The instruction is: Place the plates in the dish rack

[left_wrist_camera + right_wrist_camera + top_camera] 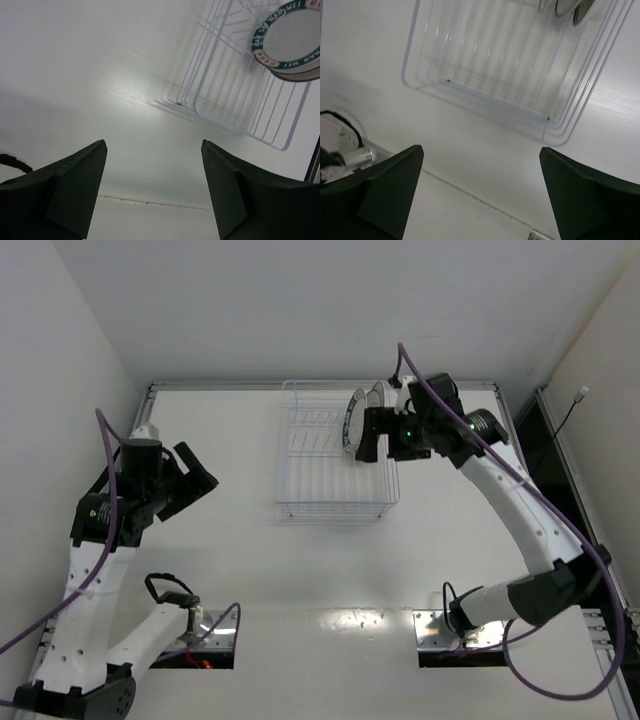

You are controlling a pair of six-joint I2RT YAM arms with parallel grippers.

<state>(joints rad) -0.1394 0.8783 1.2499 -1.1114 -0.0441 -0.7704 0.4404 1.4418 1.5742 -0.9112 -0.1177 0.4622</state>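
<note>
Top external view: the rack (335, 468) sits mid-table, toward the far edge. A teal-rimmed plate (352, 424) stands on edge in its far right corner, with pale plate edges (378, 396) just behind it; how many is hard to tell from above. Right wrist view: the right gripper (481, 150) has its 2 fingers (385, 195) spread wide with nothing between them, and the rack lies below. From above, it hovers over the rack's right side, just beside the teal-rimmed plate. Left wrist view: the left gripper (154, 147) has jaws parted wide, gripping nothing, over the bare table (90, 75). It hangs well left of the rack.
</note>
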